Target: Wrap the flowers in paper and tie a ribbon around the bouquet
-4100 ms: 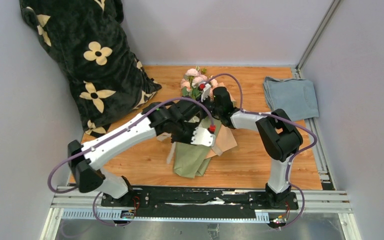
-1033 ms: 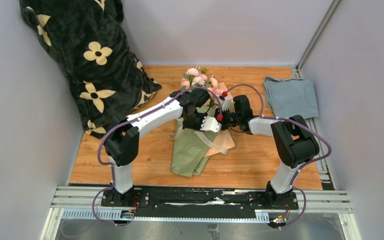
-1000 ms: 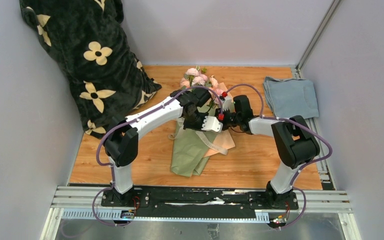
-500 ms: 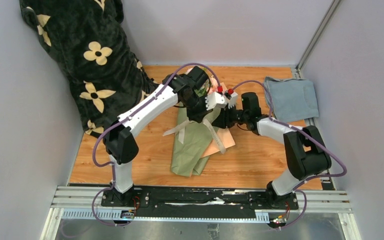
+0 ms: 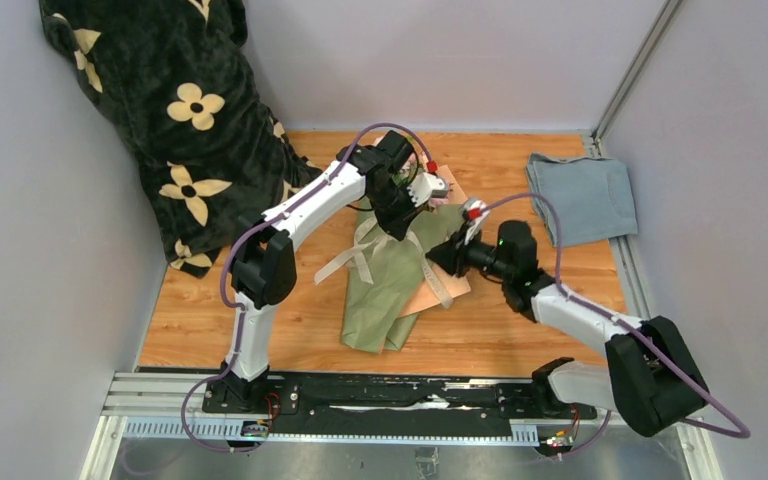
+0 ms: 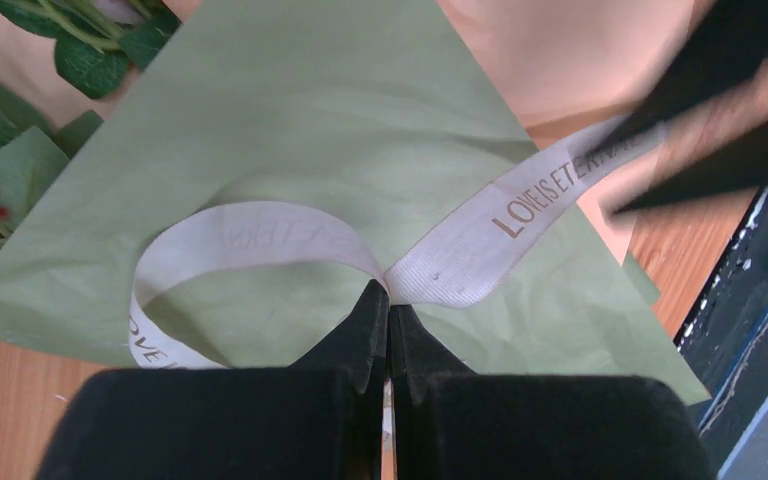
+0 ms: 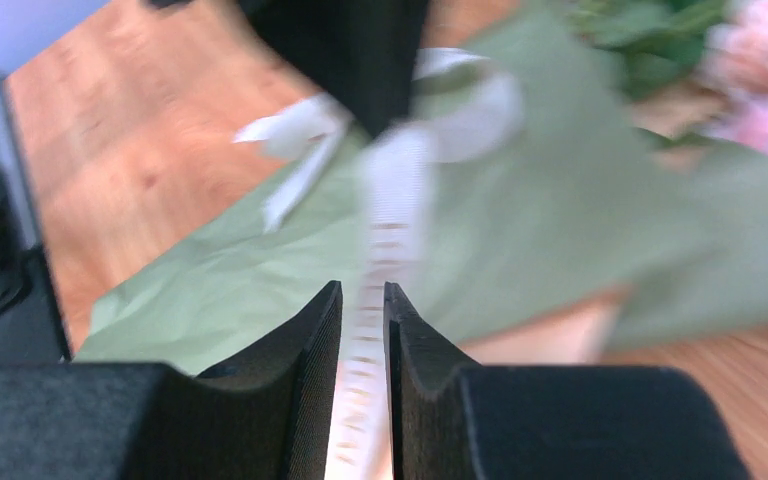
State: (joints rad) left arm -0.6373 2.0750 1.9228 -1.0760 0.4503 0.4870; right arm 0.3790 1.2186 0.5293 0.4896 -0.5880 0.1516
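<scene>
On the near part of the wooden table point(image 5: 260, 330), closest to my bases, the pointed tail of the bouquet point(image 5: 385, 300) lies flat. Its green paper point(image 6: 360, 110) runs away from me toward the far wall. Just right of the cone my right gripper point(image 7: 362, 292) moves well above the table, jaws nearly together, with one printed end of the ribbon point(image 6: 520, 205) running between them. I judge it not nipped there, though the strip runs straight and tight toward it. Farther on, over the wide part of the cone, my left gripper point(image 6: 388, 302) is clenched on the ribbon where a loop closes above the paper. Loose tails trail off left onto the wood. Beyond that gripper the flowers point(image 7: 765, 115) poke out of the far mouth of the wrap.

The step in hand looks like drawing the tie snug. To do it well I should pull the two ends apart evenly and low along the paper, so the cone neither lifts nor slides. I should ease off once the strip bites, since thin paper tears and stems bend. Farthest off, a black flowered blanket point(image 5: 180, 110) sits far left and a folded cloth point(image 5: 580, 195) far right, both well apart from the work.
</scene>
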